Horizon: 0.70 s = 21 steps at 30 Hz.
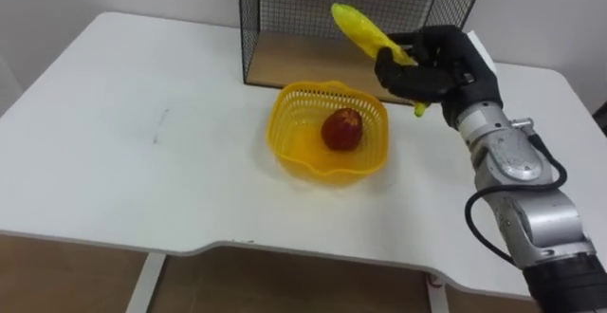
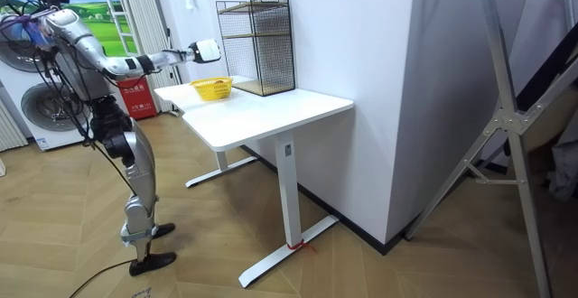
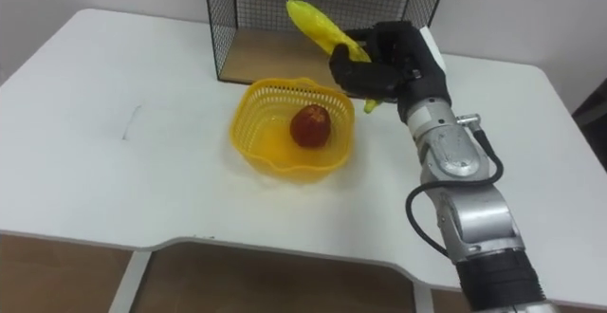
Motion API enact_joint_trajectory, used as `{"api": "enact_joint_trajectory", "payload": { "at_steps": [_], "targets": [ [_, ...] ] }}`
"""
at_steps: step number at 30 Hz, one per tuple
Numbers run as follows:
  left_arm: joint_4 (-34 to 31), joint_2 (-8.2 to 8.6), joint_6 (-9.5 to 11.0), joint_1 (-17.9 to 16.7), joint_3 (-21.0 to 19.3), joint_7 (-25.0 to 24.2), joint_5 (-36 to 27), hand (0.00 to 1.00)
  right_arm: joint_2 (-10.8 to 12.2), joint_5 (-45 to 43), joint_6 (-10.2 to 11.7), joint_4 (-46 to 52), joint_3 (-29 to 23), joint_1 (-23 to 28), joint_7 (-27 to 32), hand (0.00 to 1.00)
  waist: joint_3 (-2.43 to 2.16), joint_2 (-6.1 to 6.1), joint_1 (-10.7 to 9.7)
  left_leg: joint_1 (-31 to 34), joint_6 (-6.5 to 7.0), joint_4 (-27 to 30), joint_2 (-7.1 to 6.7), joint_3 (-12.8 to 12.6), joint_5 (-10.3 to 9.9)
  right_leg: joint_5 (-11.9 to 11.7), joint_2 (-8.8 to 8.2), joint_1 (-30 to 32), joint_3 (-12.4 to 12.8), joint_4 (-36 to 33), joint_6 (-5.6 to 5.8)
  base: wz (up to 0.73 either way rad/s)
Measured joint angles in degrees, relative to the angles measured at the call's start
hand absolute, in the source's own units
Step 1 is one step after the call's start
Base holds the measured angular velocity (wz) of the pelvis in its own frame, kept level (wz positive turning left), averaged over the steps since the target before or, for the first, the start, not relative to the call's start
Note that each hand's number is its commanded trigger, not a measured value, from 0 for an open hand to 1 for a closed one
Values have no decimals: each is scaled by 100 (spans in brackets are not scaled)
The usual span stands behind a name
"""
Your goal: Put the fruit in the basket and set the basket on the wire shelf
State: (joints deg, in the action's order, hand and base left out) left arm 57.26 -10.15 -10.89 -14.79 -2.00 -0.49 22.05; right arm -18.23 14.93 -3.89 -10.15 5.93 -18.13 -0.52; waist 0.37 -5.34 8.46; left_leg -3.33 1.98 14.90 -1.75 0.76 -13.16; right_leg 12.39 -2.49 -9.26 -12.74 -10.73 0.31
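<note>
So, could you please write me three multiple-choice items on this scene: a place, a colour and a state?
1. Where is the apple? A in the basket; B on the floor; C on a chair.
2. What colour is the basket? A blue; B yellow; C green.
3. What is the right hand doing? A lying flat and open; B holding the banana; C curled on nothing.
Key: 1 A, it lies inside the basket; 2 B, its mesh is yellow; 3 B, its fingers curl round the banana above the basket's rim.
</note>
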Motion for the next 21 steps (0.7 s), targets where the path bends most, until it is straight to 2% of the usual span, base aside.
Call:
{"api": "enact_joint_trajectory", "payload": {
  "at_steps": [3, 7, 14, 15, 16, 17, 18, 21],
  "targets": [
    [9, 9, -1, 0, 0, 0, 4, 0, 0, -167, 0, -32, 17, -57, -86, 100, 7, 1, 7, 25, 0, -2, -1, 23, 0, 0, -2, -4, -22, 5, 0, 3],
    [9, 9, 0, 29, 1, -7, 3, 0, 0, -410, 0, -109, 74, -84, -99, 100, 42, 38, 56, -15, 0, -4, 1, 39, 0, 0, -8, -18, -15, 8, 0, 0],
    [-2, 9, 0, 26, 4, -10, 3, 0, 5, -915, -6, -243, 182, -84, -164, 100, 44, 27, 82, 6, 0, -7, -5, 66, 0, 0, -9, -22, -8, 4, 1, 0],
    [-7, 9, 0, 26, 4, -10, 1, 0, 5, -951, -6, -243, 191, -84, -167, 80, 42, 23, 85, 9, 0, -10, -5, 62, 0, 0, -9, -24, -8, 2, 1, 0],
    [-26, 9, 0, 32, 6, -10, 0, 0, 5, -1014, -9, -244, 199, -84, -180, 20, 43, 20, 97, 8, 0, -16, -4, 37, 0, 0, -6, -25, -8, 1, 1, 0],
    [-32, 9, 0, 55, 14, -9, 0, 0, 5, -1117, -26, -244, 206, -84, -209, 4, 41, 16, 102, 11, 0, -24, -3, 35, 0, 0, -5, -25, -7, 1, 1, 0],
    [-32, 9, 0, 62, 15, -9, 1, 0, 5, -1154, -50, -244, 213, -84, -217, 0, 40, 14, 106, 12, 0, -30, -3, 35, 0, 0, -5, -27, -7, 1, 1, 0],
    [-30, 9, -4, 82, 21, -9, 0, 0, 4, -1227, -126, -337, 263, -84, -235, 0, 38, 11, 117, 13, 0, -37, -5, 40, 0, 0, -6, -30, -8, 1, 1, 0]
  ]
}}
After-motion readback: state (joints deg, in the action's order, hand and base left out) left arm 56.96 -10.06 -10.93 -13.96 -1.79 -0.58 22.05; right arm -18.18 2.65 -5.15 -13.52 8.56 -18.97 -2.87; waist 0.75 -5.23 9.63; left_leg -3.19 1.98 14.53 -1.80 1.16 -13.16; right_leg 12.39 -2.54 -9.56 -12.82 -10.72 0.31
